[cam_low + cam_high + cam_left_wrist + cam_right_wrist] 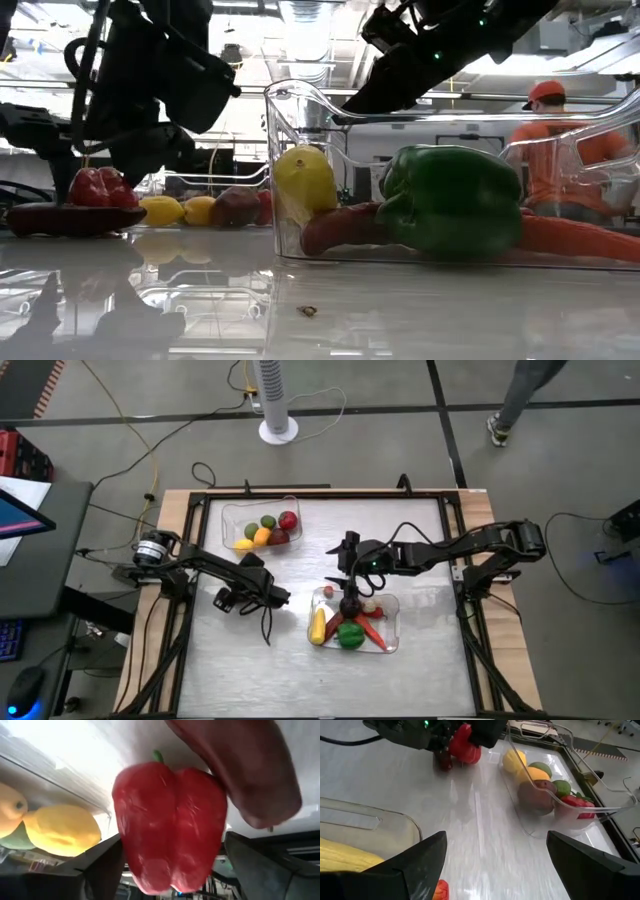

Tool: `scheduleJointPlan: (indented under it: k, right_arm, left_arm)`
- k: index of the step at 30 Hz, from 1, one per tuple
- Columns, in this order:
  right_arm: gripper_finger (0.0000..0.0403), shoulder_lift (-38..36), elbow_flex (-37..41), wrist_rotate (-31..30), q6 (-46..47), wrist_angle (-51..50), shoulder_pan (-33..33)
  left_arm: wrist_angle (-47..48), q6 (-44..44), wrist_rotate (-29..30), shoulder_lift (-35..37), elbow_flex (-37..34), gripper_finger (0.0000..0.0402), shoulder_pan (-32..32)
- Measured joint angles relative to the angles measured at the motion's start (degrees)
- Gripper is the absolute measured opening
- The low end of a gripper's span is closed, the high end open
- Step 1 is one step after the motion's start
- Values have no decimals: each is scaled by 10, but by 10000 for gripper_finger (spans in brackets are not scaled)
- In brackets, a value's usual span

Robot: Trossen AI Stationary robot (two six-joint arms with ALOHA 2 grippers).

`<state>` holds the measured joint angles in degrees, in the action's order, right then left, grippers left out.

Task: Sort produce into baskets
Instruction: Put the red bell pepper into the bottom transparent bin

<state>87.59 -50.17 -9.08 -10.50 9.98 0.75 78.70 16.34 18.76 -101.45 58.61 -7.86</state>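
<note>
My left gripper is at the table's left middle, shut on a red bell pepper, which also shows in the low view. A dark purple eggplant lies on the table right beside the pepper. My right gripper is open and empty above the near clear tray. That tray holds a yellow corn cob, a green pepper, a carrot and a red chili. The far clear tray holds several round fruits. My left gripper pinches the red pepper by its two opposite sides between its two fingers. The fingers slant down at it from above. The pepper's green stem points away from the gripper, toward the table. The eggplant hides the pepper's lower end, so I cannot tell whether it is lifted clear.
The far tray's fruits are a red one, a dark red one, two green ones, an orange one and a yellow one. Bare table lies between the two trays and along the near edge. A person in orange stands in the room behind.
</note>
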Motion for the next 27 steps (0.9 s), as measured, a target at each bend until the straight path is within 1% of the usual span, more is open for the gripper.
scheduleJointPlan:
  k: [5, 8, 13, 15, 17, 19, 22, 24, 27]
  right_arm:
    - [368, 0, 0, 0, 0, 0, 0]
    - [368, 0, 0, 0, 0, 0, 0]
    - [368, 0, 0, 0, 0, 0, 1]
    - [368, 0, 0, 0, 0, -5, 1]
    - [368, -3, 0, -11, 0, -22, 1]
    - [368, -17, 0, -38, 0, -52, 1]
    - [368, -60, 0, -81, 6, -95, 3]
    - [368, -97, 5, -91, 16, -107, 5]
    - [368, -157, 44, -98, 27, -108, 13]
  left_arm:
    - [-15, 0, 2, 1, -12, 256, 2]
    - [-12, -7, 16, 1, -15, 222, 2]
    - [40, -34, 72, 8, 11, 218, 4]
    - [53, -52, 91, 17, 35, 221, 7]
    - [44, -70, 96, 30, 63, 227, 9]
    - [14, -83, 92, 47, 94, 229, 10]
    - [-72, -86, 62, 75, 136, 230, 6]
    - [-159, -84, 28, 96, 154, 230, 2]
    - [-319, -79, -36, 124, 160, 230, -3]
